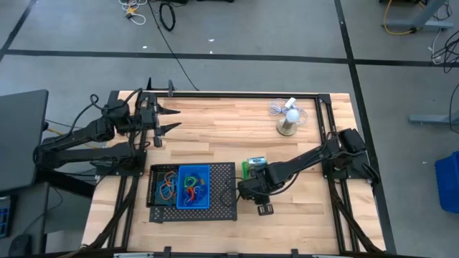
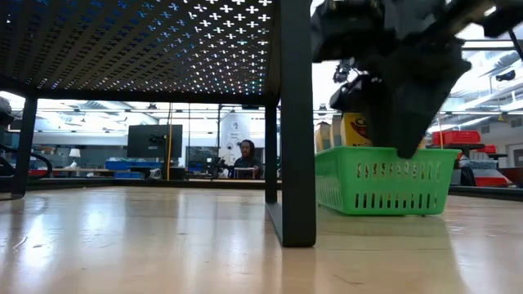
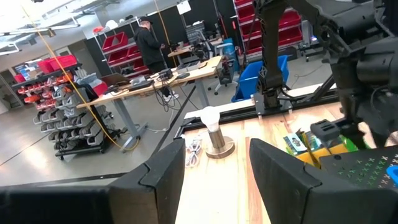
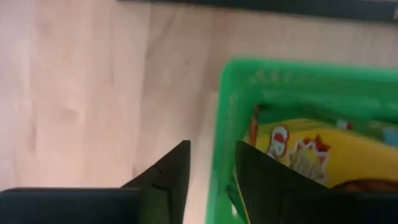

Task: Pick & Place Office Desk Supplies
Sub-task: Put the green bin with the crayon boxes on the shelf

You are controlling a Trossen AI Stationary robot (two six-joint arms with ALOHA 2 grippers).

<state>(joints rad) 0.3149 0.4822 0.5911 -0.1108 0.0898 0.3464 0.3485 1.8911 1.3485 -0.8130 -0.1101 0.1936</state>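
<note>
The bench is pale wood planks inside a black frame, standing on a grey floor marked with dark lines. Beyond it the room shows shelving with red bins, desks, and a person standing far off.

At the left, the left claw hovers over the far left part of the bench, its two dark fingers parted about halfway with nothing between them.

Toward the middle near edge lies a flat black mesh tray, perforated with small crosses and raised on black legs. On it sits a blue bin holding tangled coloured rubber bands; more bands lie in a black bin just beside it on its left.

Just right of the tray stands a green bin of slotted plastic, with a yellow crayon box inside and a green-white box at its far side. The right claw is at this bin, its fingers straddling the bin's green wall, one outside over bare wood and one inside; the gap is narrow, and whether they pinch the wall I cannot tell.

At the far right stands a white light bulb on a round base, with a coiled cord beside it.
</note>
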